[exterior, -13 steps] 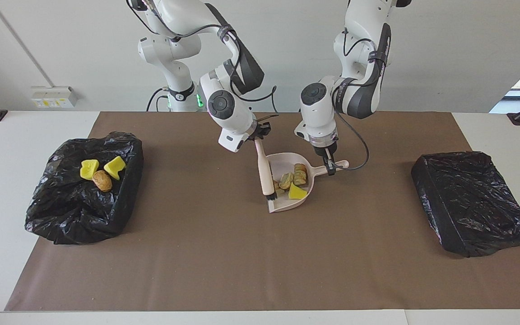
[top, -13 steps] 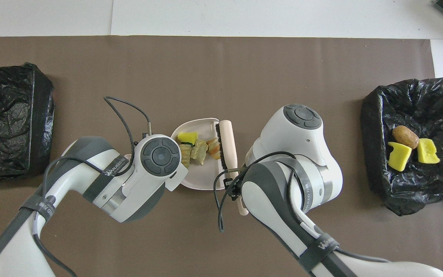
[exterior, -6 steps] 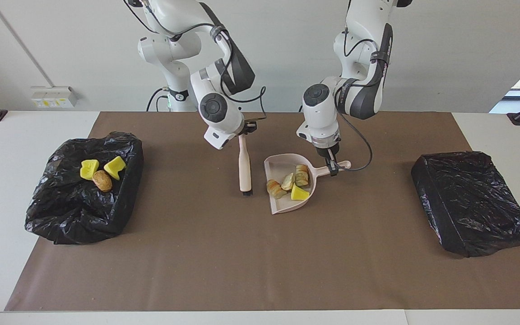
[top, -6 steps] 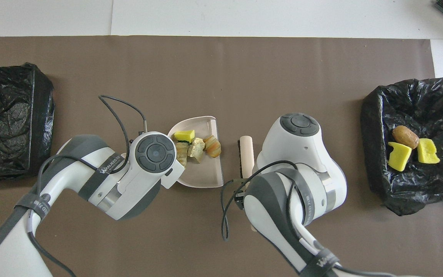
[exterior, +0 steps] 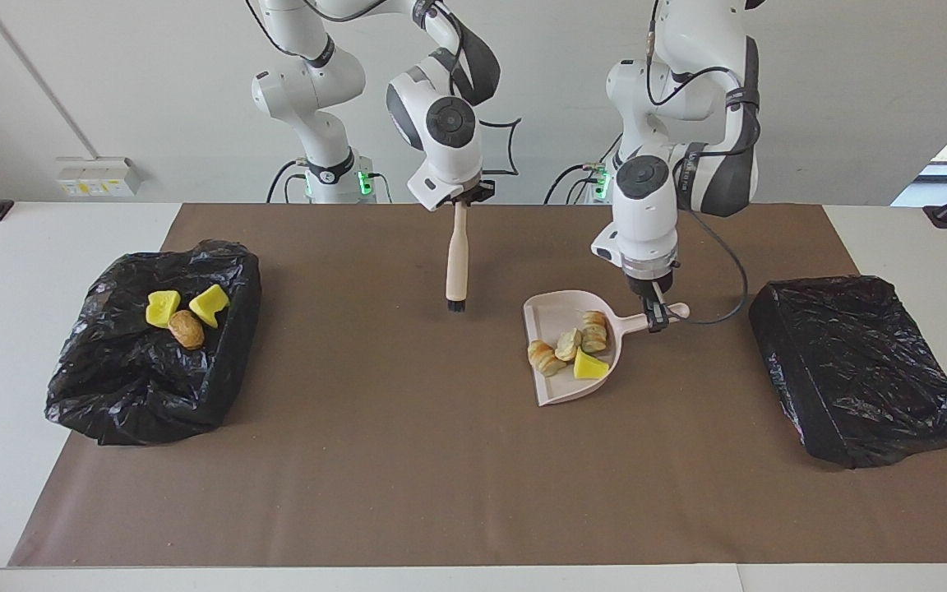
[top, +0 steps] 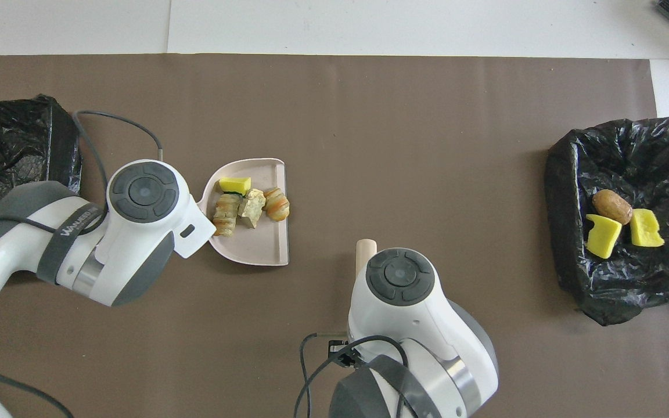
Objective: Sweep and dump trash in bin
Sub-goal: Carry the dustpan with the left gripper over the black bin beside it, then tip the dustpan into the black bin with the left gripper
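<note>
Both arms parted, brush [exterior: 456,263] lifted, dustpan [exterior: 572,349] held

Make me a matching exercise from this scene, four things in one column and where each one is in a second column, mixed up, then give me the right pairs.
Things:
1. dustpan
2. hand brush
3. potato-like lump
4. closed black bag

Places:
A. hanging from the right gripper, bristles down, above the brown mat
B. lying untouched at the left arm's end of the table
C. held by its handle in the left gripper, with four bits of trash in it
D. in the open bin bag, between two yellow wedges

Pairs: 1-C, 2-A, 3-D, 4-B
</note>
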